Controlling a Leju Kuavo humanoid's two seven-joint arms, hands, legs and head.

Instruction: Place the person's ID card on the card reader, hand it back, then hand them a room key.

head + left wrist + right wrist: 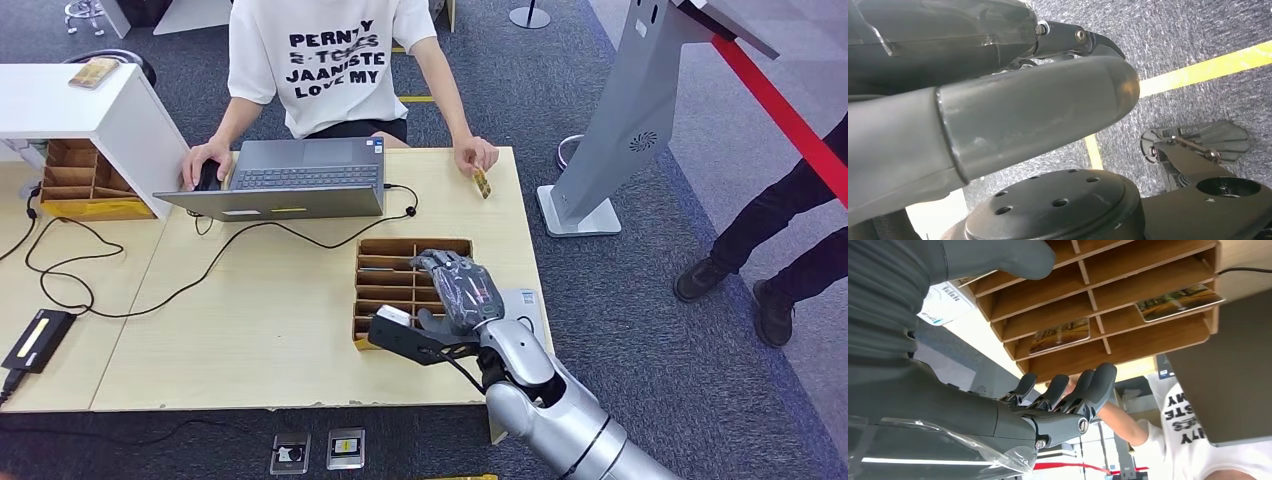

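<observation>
**Right hand over the card rack, ID card with the person**

Nearest, the right hand (462,290) hovers palm-down over the near right part of the card rack (395,270), a wooden box of slots set on the worktop (250,330). Its fingers (1088,390) are slightly apart, lightly curled, and hold nothing; the thumb sticks out to the side. In the right wrist view two room keys (1060,335) lie in separate slots of the rack. The card reader (522,305), a small white pad, lies just beside the rack's right side, partly hidden by the wrist.

The left hand (998,115) hangs low over grey carpet with a yellow line; whether its fingers are spread or closed cannot be told.

Further back, a laptop (290,180) stands open near the far edge, its cable running across the worktop. The person (330,60) sits behind it in a white printed shirt, one hand on a mouse (208,176), the other pinching the ID card (482,182) above the far right corner of the worktop, well apart from the robot's hand
</observation>
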